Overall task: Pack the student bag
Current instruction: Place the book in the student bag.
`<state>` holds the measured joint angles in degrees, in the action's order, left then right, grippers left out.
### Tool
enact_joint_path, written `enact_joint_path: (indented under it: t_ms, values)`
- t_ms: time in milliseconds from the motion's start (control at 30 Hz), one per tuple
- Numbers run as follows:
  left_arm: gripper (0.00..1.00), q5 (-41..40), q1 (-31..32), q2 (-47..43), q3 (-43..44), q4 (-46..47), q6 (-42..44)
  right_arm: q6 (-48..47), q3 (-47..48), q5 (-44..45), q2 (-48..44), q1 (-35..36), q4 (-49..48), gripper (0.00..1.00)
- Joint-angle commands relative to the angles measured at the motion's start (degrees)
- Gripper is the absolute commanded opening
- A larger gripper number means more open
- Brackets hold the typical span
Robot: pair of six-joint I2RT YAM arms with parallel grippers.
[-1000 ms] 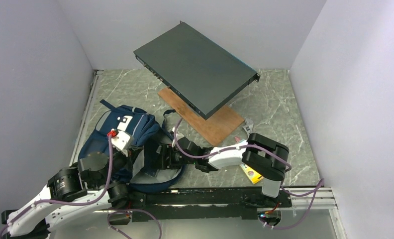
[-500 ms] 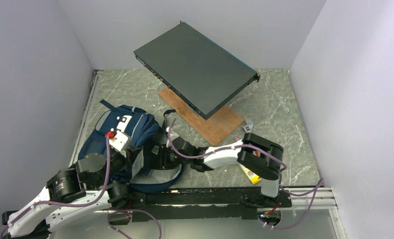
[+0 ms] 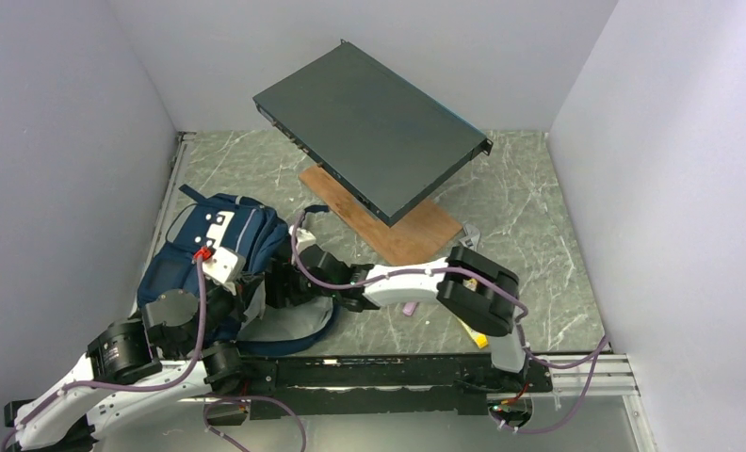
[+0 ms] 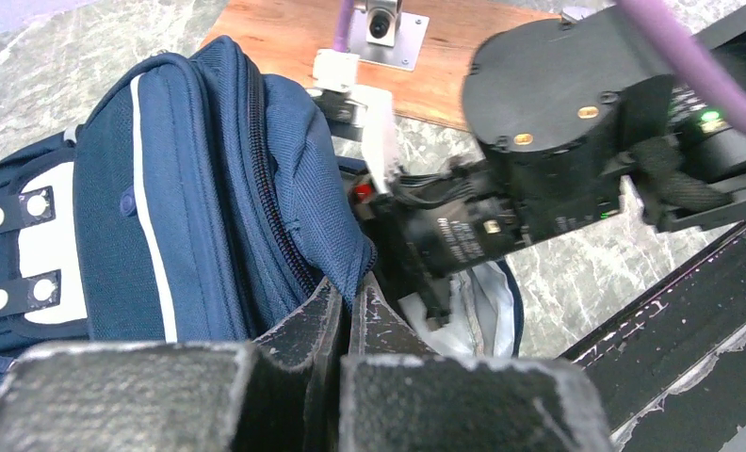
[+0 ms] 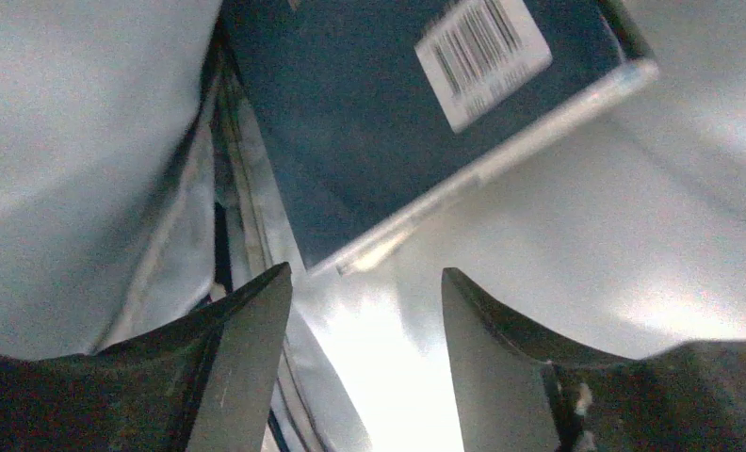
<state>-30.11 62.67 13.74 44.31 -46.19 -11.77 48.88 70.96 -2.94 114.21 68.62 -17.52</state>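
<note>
The student bag [image 3: 214,243], navy with light stripes, lies at the left of the table with its mouth toward the right arm. My left gripper [image 4: 348,299] is shut, pinching the blue fabric edge of the bag [image 4: 162,188] beside the zip. The right arm's wrist [image 4: 539,179] reaches into the mouth, past the white lining [image 4: 487,292]. Inside, my right gripper [image 5: 364,282] stands open with nothing between its fingers. A dark blue flat item [image 5: 369,132] with a barcode label [image 5: 482,52] lies just beyond the fingertips on the pale lining. From above, the right fingers are hidden in the bag.
A flat dark grey box [image 3: 369,127] rests tilted over a wooden board [image 3: 412,235] at the back centre. A yellow object [image 3: 476,331] and a small pink one [image 3: 409,308] lie near the right arm. Grey walls close in the left, back and right.
The right arm has pushed further left into the bag's mouth. The bag has shifted left and back with it, and the left gripper has kept its hold.
</note>
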Motion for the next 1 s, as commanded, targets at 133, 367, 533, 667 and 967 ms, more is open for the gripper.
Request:
enact_joint_path:
  t_ms: [133, 367, 533, 667, 967]
  values:
    - [0.00, -0.98, 0.08, -0.44, 1.38, 5.94, -0.38, -10.35, -8.39, 7.80, -16.50, 2.85, 7.71, 0.71]
    - [0.00, -1.26, 0.08, 1.37, 1.43, 5.79, -0.61, -14.50, -11.96, 14.15, -26.39, 3.88, 16.77, 0.74]
    - [0.00, -2.11, 0.08, 2.38, 1.69, 5.20, -0.97, -16.37, -14.44, 19.14, -32.99, 3.80, 20.43, 0.77]
    - [0.00, -3.09, 0.08, 2.42, 1.40, 5.26, -0.78, -15.64, -16.27, 20.50, -37.27, 3.88, 21.82, 0.77]
    - [0.00, -3.78, 0.08, 7.72, 1.62, 4.97, -1.18, -12.18, -28.81, 26.26, -44.43, 3.82, 18.33, 0.77]
